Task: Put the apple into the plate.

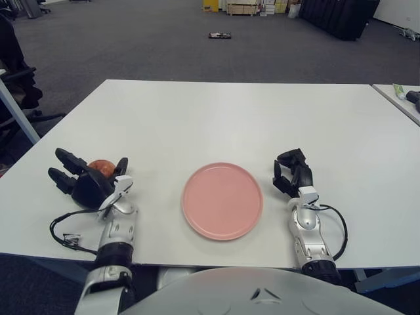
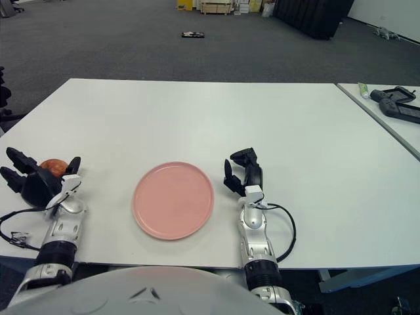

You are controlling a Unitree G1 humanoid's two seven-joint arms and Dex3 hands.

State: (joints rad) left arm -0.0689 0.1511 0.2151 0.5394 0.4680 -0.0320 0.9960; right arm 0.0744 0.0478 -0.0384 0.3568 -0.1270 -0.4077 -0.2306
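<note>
A: Apple [image 1: 102,167] first, in the left eye view: where does it sit?

B: Near the left edge of the worktop [image 1: 223,118], well left of the plate [image 1: 222,201]. The left robot hand [image 1: 86,182] is right against its near side, fingers spread and reaching around it. I can't tell from here whether they touch it; nothing is lifted yet.

A: So the step is the grasp. How would you do it well?

B: As I judge it, get the fingers further round the far side, so the thumb and the two fingers oppose each other across the fruit's widest part. A round apple will likely roll away if it is pushed from one side only. Then lift clear before carrying it right to the plate.

A: And the right eye view?

B: Same layout. The apple [image 2: 52,167] peeks out behind the left robot hand [image 2: 33,182], only its top showing. The plate [image 2: 173,199] lies bare in the middle. The right robot hand [image 2: 241,172] shows just right of the plate, fingers curled, holding nothing.

A: Counts?

B: One apple, one plate, two robot hands. On the neighbouring table at far right there are a few small items I can't identify.
</note>
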